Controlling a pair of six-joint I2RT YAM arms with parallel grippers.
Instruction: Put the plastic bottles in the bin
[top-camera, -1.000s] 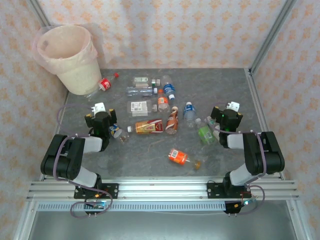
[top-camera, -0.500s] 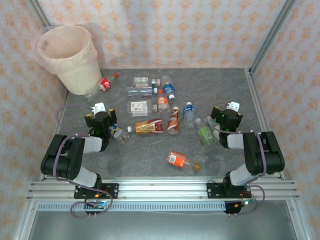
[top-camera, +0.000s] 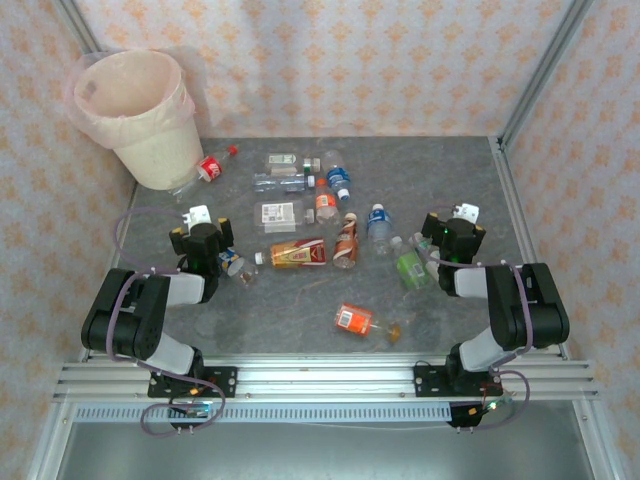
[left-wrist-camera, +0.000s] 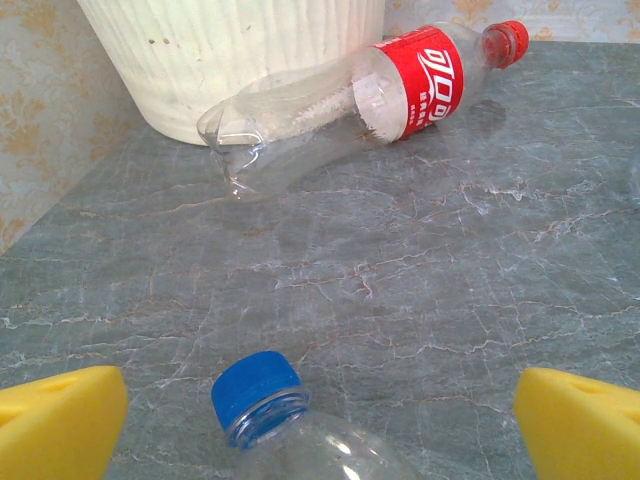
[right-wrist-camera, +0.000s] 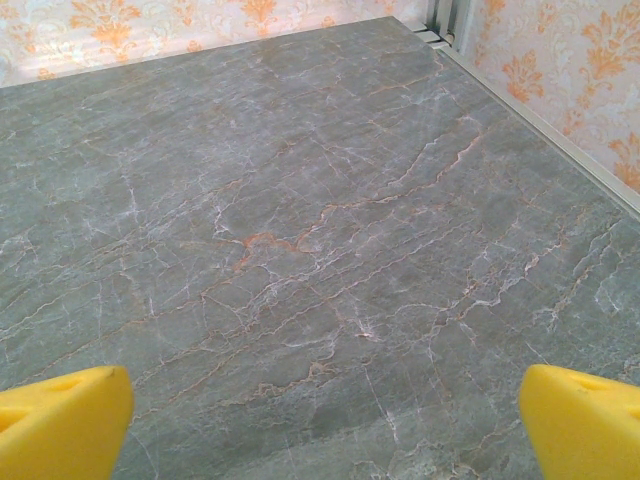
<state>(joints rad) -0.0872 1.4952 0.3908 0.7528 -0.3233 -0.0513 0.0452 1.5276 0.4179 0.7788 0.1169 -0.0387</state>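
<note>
The grey table (top-camera: 450, 190) carried the bin (top-camera: 135, 115) at its far left, a red-labelled bottle (left-wrist-camera: 400, 95) lying against its base. Other plastic bottles (top-camera: 320, 215) lay scattered mid-table. The left gripper (left-wrist-camera: 320, 410) stood spread either side of a blue-capped bottle (left-wrist-camera: 262, 400), and the right gripper (right-wrist-camera: 325, 410) stood spread over bare stone.

A blue-capped bottle (left-wrist-camera: 262, 400) lies cap-forward between the left fingers (left-wrist-camera: 60, 425); beyond them a crushed red-labelled bottle (left-wrist-camera: 385, 95) lies just beside the cream bin (left-wrist-camera: 230, 50)
</note>
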